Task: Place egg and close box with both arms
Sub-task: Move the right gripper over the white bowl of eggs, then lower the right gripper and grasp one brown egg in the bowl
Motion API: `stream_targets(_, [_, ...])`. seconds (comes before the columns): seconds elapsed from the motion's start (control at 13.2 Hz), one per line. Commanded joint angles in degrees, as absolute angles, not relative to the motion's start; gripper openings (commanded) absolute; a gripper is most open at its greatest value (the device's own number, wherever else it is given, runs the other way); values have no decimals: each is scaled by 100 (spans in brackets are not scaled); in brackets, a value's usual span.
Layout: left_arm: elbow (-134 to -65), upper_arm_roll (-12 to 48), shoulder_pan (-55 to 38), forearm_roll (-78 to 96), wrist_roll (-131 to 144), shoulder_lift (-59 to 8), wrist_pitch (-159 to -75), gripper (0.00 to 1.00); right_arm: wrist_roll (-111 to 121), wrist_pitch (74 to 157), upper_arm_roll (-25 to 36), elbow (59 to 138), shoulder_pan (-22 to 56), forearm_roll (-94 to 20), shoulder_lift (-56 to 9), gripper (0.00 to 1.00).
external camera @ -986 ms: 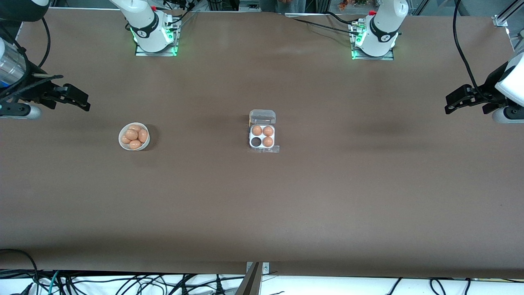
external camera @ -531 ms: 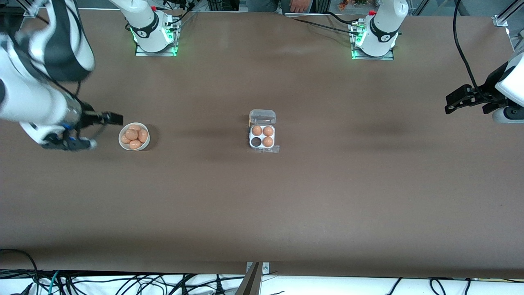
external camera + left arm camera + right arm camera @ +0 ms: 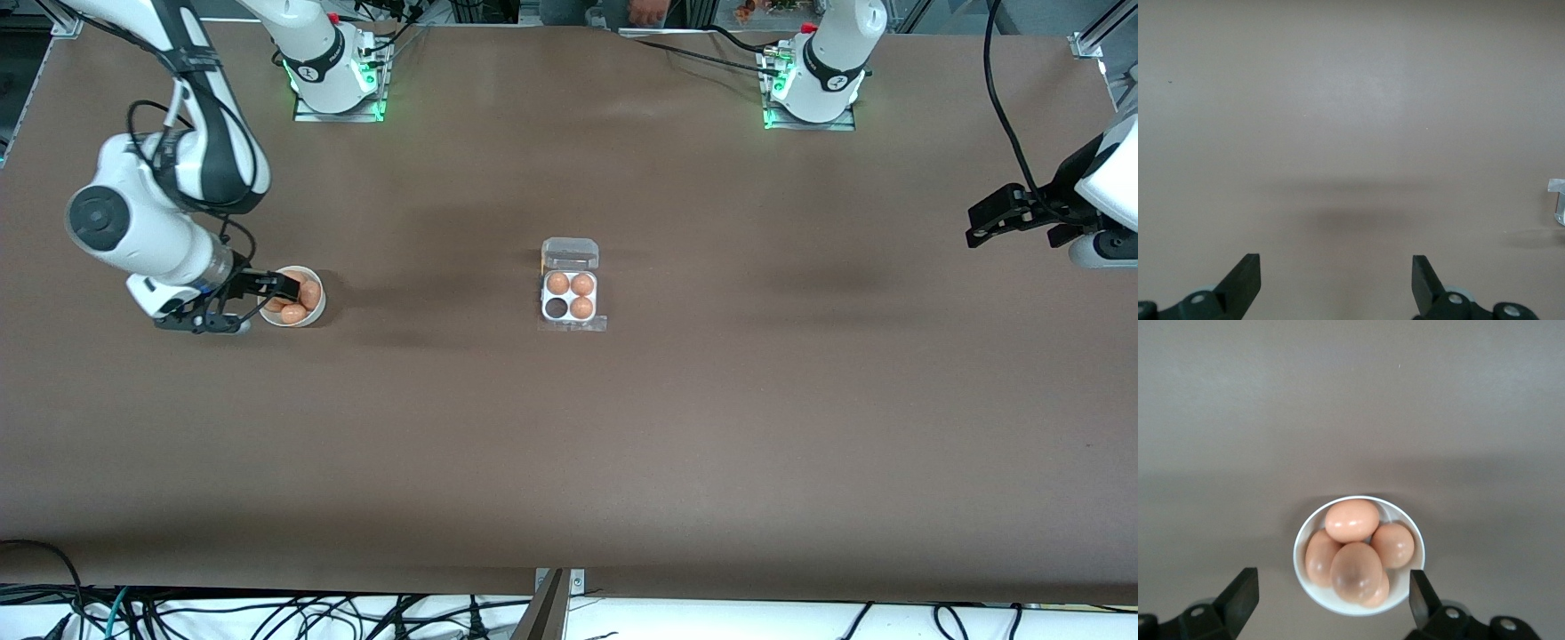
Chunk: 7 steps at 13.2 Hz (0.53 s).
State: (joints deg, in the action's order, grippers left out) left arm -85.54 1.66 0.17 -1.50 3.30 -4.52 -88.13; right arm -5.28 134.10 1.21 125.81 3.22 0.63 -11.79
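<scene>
A: At the middle of the worktop (image 3: 569, 444) sits the box (image 3: 570, 300), lid swung back toward the robots' bases. Three of its four cells hold eggs; the cell nearest the front camera on the right arm's side is bare.

B: So nothing is finished yet?

A: As far as I can judge, no. The fourth egg isn't in, the lid isn't down. Both main steps are left.

B: Where is the spare egg coming from?

A: From the white bowl (image 3: 293, 298), well apart from the box toward the right arm's end of the worktop. It holds a small heap of brown eggs (image 3: 1355, 550).

B: And the right pincer?

A: The right pincer (image 3: 271, 289) is over the bowl's rim, spread wide and holding nothing. In the right wrist view the two fingers (image 3: 1238, 593) straddle the bowl with the eggs between them, none touched as far as I can see.

B: The left pincer?

A: The left pincer (image 3: 991, 218) waits over bare worktop, well apart from the box toward the left arm's end, also spread wide and empty.

B: So we're at the pick.

A: I'd say so: grasp one egg, carry it to the bare cell, then shut the lid with both arms.
</scene>
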Motion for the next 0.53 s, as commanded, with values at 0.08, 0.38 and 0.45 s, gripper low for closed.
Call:
stream_targets(0.08, [-8376, 202, 53, -290, 246, -545, -8701, 100, -413, 14124, 167, 13386, 316, 149, -844, 100])
stream_targets(0.38, [-8376, 202, 53, -272, 246, -545, -8692, 100, -404, 14378, 176, 13386, 316, 271, -1063, 100])
stream_targets(0.45, [-8376, 202, 53, -272, 246, -545, -8692, 100, -396, 14379, 176, 13386, 316, 342, -1116, 100])
